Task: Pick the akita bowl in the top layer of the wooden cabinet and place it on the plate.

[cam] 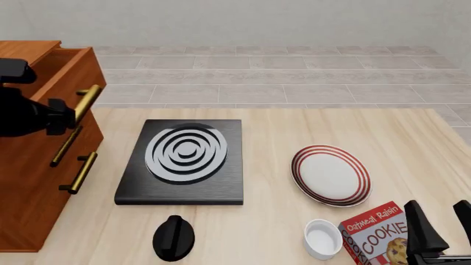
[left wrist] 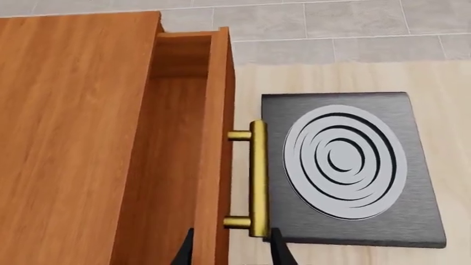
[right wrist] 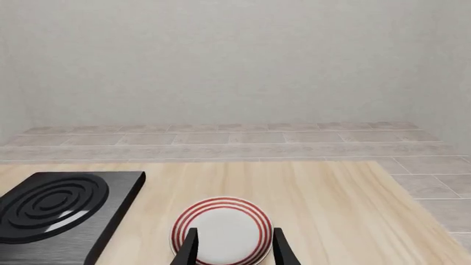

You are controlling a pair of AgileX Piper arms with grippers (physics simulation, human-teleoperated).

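Observation:
The wooden cabinet point(cam: 30, 193) point(left wrist: 66, 138) stands at the table's left. Its top layer point(cam: 70, 69) point(left wrist: 176, 165) is pulled partly out. The part of the drawer's inside that shows is bare wood, and the akita bowl is hidden. My left gripper point(cam: 68, 114) point(left wrist: 231, 251) is open at the drawer front, one finger on each side of the brass handle point(left wrist: 257, 176) point(cam: 88, 102). The red-ringed plate point(cam: 330, 175) point(right wrist: 220, 232) lies right of centre. Near the front right edge, my right gripper point(cam: 442, 226) point(right wrist: 231, 248) hangs open with nothing in it, pointing toward the plate.
A black stove slab with white spiral rings point(cam: 184, 160) point(left wrist: 346, 165) point(right wrist: 59, 210) lies between cabinet and plate. Along the front edge are a black knob-shaped object point(cam: 174, 237), a plain white cup point(cam: 322, 238) and a cookie box point(cam: 375, 234). Two lower drawers are closed.

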